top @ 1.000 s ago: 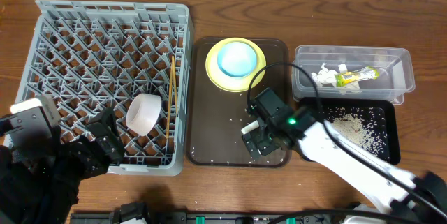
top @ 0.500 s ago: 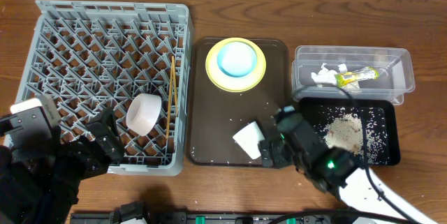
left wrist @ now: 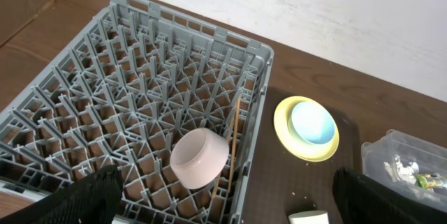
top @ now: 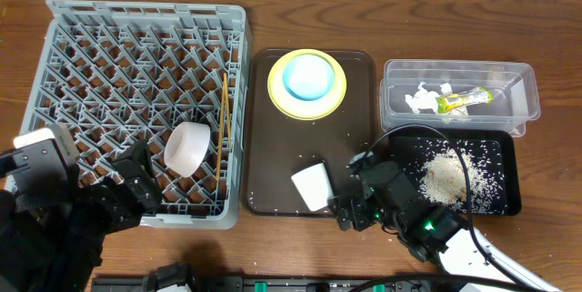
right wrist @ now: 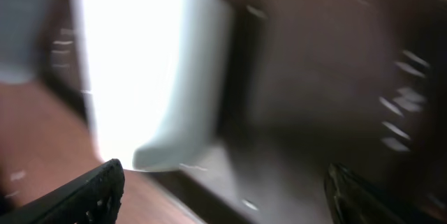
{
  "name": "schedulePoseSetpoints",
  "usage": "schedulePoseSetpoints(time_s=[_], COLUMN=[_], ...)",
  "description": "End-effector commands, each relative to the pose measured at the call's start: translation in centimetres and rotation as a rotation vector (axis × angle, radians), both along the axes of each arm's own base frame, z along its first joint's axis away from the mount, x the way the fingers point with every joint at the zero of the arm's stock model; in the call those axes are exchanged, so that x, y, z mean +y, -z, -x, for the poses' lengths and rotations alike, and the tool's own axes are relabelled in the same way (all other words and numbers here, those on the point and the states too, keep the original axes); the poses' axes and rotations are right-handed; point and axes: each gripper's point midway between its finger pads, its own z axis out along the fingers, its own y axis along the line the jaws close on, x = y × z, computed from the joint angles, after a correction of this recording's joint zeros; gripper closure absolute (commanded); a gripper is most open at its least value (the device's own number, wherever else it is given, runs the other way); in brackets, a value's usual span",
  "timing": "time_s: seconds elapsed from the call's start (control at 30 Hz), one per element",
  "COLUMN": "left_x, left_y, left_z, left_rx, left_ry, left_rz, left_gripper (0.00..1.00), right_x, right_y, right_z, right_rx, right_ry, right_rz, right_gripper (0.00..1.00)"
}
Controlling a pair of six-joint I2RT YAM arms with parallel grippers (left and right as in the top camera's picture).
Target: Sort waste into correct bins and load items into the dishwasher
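Step in hand: fetching the small white cup (top: 312,186) for the rack, as I judge it; not yet grasped.
Cup: on its side on the large brown serving tray (top: 273,156), near the tray's front edge.
Right gripper (right wrist: 225,185): just beside the cup, by the tray's front right corner. Its wrist view is blurred, but the fingers stand spread wide with nothing between them, and the cup lies ahead.
Left gripper (left wrist: 235,197): over the rack's front left corner, fingers apart, empty.
Rack: the large grey lattice dish rack (top: 136,7) on the table's left side holds a white shallow bowl (top: 188,149) and thin wooden chopsticks (top: 222,115) near its right edge.
Waiting: a yellow round plate (top: 275,87) with a light blue bowl (top: 309,76) on it, at the brown tray's back edge.
Bins: the clear plastic tub (top: 509,83) at the back right holds white paper scraps (top: 421,100) and a green-and-yellow wrapper (top: 462,100). The black tray (top: 500,187) in front of it holds pale rice grains (top: 446,172).
Doing it well: I would slow down so the wrist view sharpens, then square the jaws across the cup's wall — a tipped cup rolls if nudged off-centre. I would close only once one finger is on each side, then lift clear of the tray's lip before crossing to the rack.
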Motion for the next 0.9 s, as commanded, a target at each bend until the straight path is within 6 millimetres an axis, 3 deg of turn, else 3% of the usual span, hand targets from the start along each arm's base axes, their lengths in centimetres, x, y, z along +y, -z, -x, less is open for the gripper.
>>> schedulePoseSetpoints(time_s=[0.0,0.37,0.53,0.77,0.87], left_x=[0.1,0.1,0.1,0.1,0.1], left_y=[-0.2,-0.2,-0.2,-0.2,-0.2], left_z=[0.0,0.0,0.0,0.0,0.0], left_rx=[-0.007,-0.007,-0.007,-0.007,-0.007], left_ry=[-0.012,-0.012,-0.012,-0.012,-0.012], left_rz=[0.002,0.002,0.002,0.002,0.002], left_gripper=[0.03,0.03,0.03,0.03,0.03], right_x=[2.9,1.8,0.6,1.2,0.6], right_y=[-1.6,-0.5,1.3,0.7,0.8], right_z=[2.2,0.6,-0.1,-1.0,-1.4], right_rx=[0.018,-0.020,0.012,-0.004,-0.030], right_ry=[-0.196,0.112,0.334,0.399,0.427], right_rz=[-0.121,-0.012,0.030,-0.028,-0.004], right_gripper=[0.09,0.12,0.14,0.20,0.23])
